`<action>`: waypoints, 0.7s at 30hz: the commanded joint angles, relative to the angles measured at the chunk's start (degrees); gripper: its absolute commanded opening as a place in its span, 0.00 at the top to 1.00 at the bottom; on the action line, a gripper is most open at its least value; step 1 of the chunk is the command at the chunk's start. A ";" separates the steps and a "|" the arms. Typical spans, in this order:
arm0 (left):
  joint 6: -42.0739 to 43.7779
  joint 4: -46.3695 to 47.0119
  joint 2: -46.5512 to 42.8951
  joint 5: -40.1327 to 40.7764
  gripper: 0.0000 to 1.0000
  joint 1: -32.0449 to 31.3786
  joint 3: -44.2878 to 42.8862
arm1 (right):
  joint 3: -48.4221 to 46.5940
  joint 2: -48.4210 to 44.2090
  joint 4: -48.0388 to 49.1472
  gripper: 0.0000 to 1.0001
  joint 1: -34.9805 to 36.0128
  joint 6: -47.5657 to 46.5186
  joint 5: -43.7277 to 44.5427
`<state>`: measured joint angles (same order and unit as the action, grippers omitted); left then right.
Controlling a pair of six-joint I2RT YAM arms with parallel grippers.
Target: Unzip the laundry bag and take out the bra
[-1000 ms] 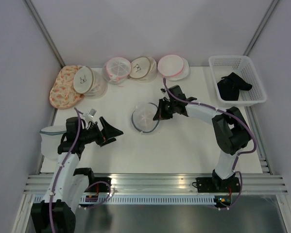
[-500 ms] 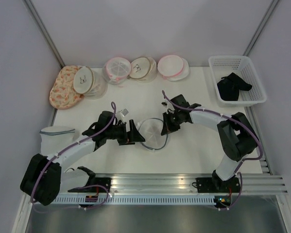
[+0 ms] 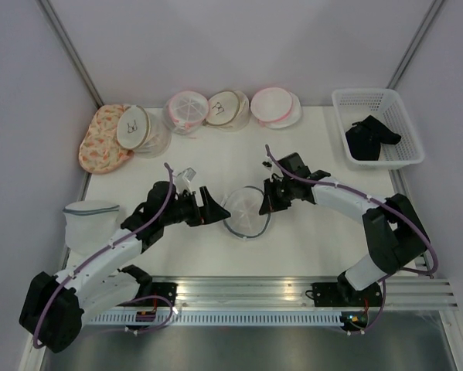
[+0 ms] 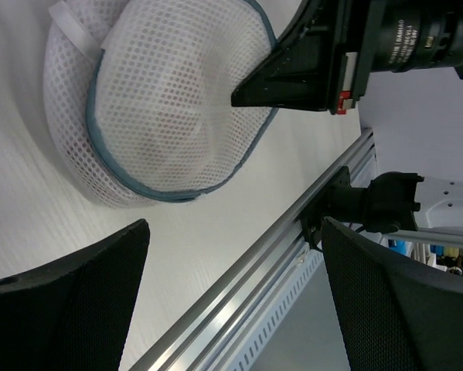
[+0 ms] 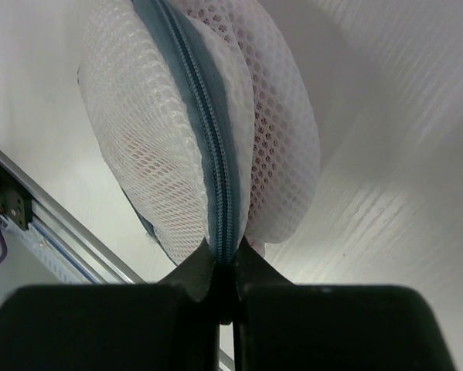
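The laundry bag, white mesh with a grey-blue zipper rim, sits with its round top facing up near the middle of the table. My right gripper is shut on its zipper rim; in the right wrist view the jaws pinch the zipper. My left gripper is open just left of the bag, not touching it. In the left wrist view the bag lies ahead of the spread fingers. A black bra lies in the white basket. What the bag holds does not show through the mesh.
Several other mesh bags line the back edge: pink-rimmed, beige-rimmed, and a floral one. A white mesh tub stands at the left. The aluminium rail runs along the near edge.
The left arm has swung in from the left up to the bag. The right gripper has dragged the bag nearer and slightly right.
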<state>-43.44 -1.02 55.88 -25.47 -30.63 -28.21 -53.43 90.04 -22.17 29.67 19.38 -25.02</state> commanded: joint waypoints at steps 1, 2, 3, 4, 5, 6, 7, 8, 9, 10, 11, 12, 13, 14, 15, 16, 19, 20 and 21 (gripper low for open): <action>-2.79 -0.11 -4.44 1.65 0.06 -0.31 0.26 | -1.32 1.44 5.11 1.00 0.04 4.33 6.10; -2.96 -0.74 -6.03 2.09 0.06 -0.31 0.17 | -1.94 2.41 6.78 0.99 0.12 6.36 6.47; -3.31 -1.52 -7.52 3.57 0.06 -0.31 0.17 | -3.86 3.64 10.36 1.00 0.12 8.12 6.82; -3.40 -4.23 -10.84 4.72 0.06 -0.31 -0.27 | -5.18 7.05 11.96 0.99 0.04 12.31 6.47; -3.49 -5.39 -12.53 5.95 0.05 -0.31 -0.53 | -6.85 9.08 13.54 1.00 0.04 14.09 6.21; -3.41 -6.97 -14.03 7.96 0.05 -0.39 -0.88 | -11.21 13.71 15.65 0.99 0.04 15.94 6.47; -3.49 -9.59 -15.78 9.20 0.05 -0.39 -1.67 | -13.78 16.02 16.28 1.00 0.30 17.52 6.38; -3.67 -11.53 -18.50 11.82 0.05 -0.31 -2.11 | -16.50 18.39 17.24 0.99 0.47 19.80 6.64; -4.10 -12.86 -20.00 13.07 0.05 -0.39 -2.81 | -22.01 22.94 17.43 1.00 0.56 21.22 7.17; -4.54 -14.18 -21.15 14.39 0.04 -0.39 -2.99 | -24.94 25.16 17.69 1.00 0.74 22.53 7.43; -5.07 -16.97 -23.25 16.49 0.04 -0.31 -3.17 | -27.41 27.19 20.39 1.00 0.83 26.12 6.74; -5.77 -17.61 -24.23 17.12 0.04 -0.39 -3.26 | -31.87 30.86 21.72 1.00 0.83 27.80 5.69; -6.30 -18.05 -25.11 17.65 0.04 -0.31 -2.91 | -34.09 32.72 24.34 1.00 0.91 29.56 4.90; -6.57 -18.32 -25.81 17.91 0.04 -0.31 -2.73 | -39.07 34.66 26.20 1.00 1.00 32.45 4.71; -7.09 -18.41 -26.60 18.00 0.04 -0.31 -2.56 | -42.08 38.33 26.22 1.00 1.09 33.00 5.32; -7.18 -18.41 -26.78 18.00 0.04 -0.31 -2.56 | -44.54 40.02 27.09 1.00 1.35 33.96 4.81; -7.10 -18.58 -26.17 17.12 0.04 -0.31 -3.08 | -50.79 46.26 35.69 0.96 1.18 40.38 -0.02; -7.10 -18.67 -26.00 16.78 0.04 -0.31 -3.17 | -52.81 47.50 39.28 0.92 1.09 41.43 -1.43; -7.01 -18.58 -25.91 16.60 0.04 -0.31 -3.34 | -53.09 48.38 40.44 0.86 0.92 42.05 -2.14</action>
<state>-48.69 -18.48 29.63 -9.74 -30.74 -29.21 -102.43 134.96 7.84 30.59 54.28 -22.85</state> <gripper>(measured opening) 0.962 0.099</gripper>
